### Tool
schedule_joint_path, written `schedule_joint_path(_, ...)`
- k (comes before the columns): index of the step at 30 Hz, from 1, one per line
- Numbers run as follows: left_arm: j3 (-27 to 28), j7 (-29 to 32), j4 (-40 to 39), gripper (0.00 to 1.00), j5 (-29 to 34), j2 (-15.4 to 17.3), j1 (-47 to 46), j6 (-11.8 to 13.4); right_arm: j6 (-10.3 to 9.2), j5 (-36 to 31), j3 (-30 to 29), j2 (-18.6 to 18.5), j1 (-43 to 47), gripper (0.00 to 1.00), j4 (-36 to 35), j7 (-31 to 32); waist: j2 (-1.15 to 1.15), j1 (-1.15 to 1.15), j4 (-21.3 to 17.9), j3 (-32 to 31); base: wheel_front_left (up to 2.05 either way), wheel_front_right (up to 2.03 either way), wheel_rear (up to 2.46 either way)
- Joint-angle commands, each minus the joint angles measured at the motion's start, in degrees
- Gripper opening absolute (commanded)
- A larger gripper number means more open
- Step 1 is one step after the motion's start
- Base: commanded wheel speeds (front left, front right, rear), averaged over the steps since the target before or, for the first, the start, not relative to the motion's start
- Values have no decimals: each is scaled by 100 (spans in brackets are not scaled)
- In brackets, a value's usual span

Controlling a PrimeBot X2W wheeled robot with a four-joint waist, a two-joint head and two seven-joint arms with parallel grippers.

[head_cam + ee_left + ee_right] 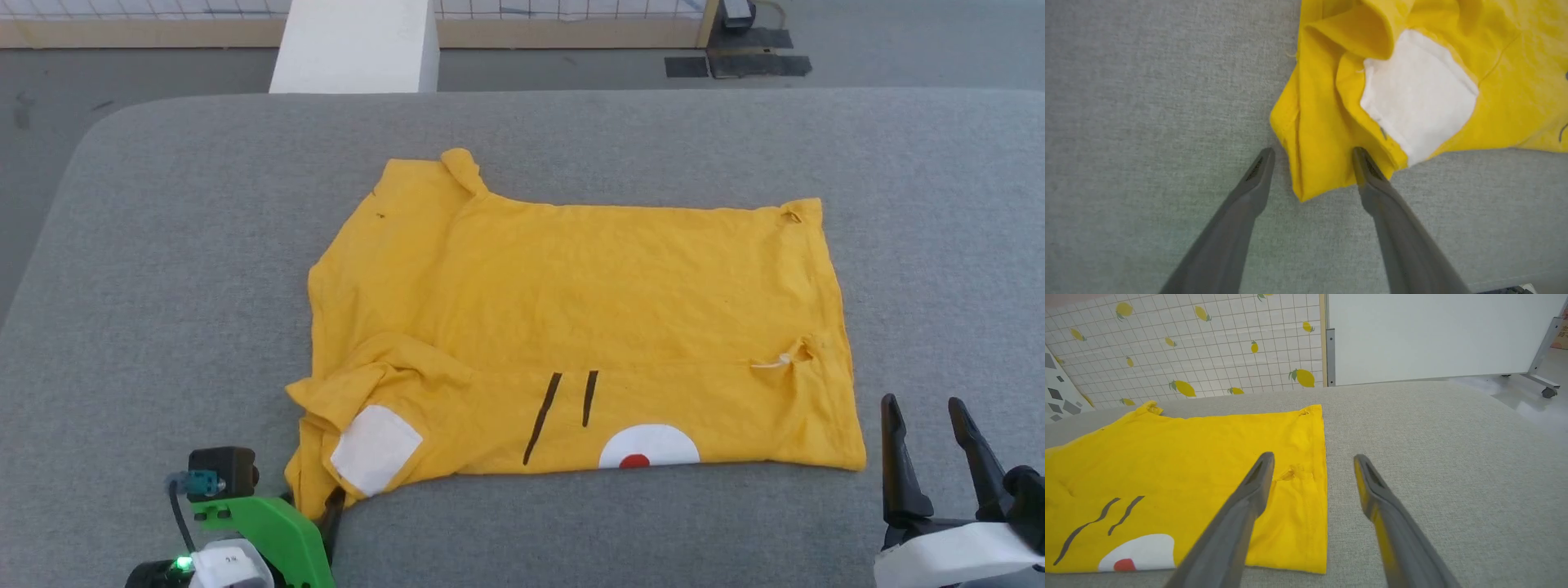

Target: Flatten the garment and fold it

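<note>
Grey table point(163, 245): garment point(571, 286) corner between spread left claw point(1312, 157); right claw point(922, 404) spread, beside hem.

head: high, downward | left wrist: close above garment point(1323, 122) | right wrist: low, perhaps level, same garment

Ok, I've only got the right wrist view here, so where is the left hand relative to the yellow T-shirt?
Observer: The left hand is at the near left corner of the mustard-yellow cotton T-shirt. It is open, and that corner lies between its fingers.
Operator: Is the cloth flat there?
Observer: No. The sleeve at that end is bunched and folded over onto itself.
Operator: Any print on it?
Observer: Yes, a white squarish patch sits on the folded sleeve.
</note>
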Motion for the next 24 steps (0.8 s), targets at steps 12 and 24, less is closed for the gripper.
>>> schedule_joint_path(12,-55,29,335,0,-212,-100,-256,-78,-8,-32,65,10,-318,100,-46,164,0,0,-161,164,0,0,0)
schedule_joint_path(24,8,-411,-318,0,-214,-180,-87,15,-8,27,-511,-2,-872,100,31,2664,0,0,-16,305,0,0,0)
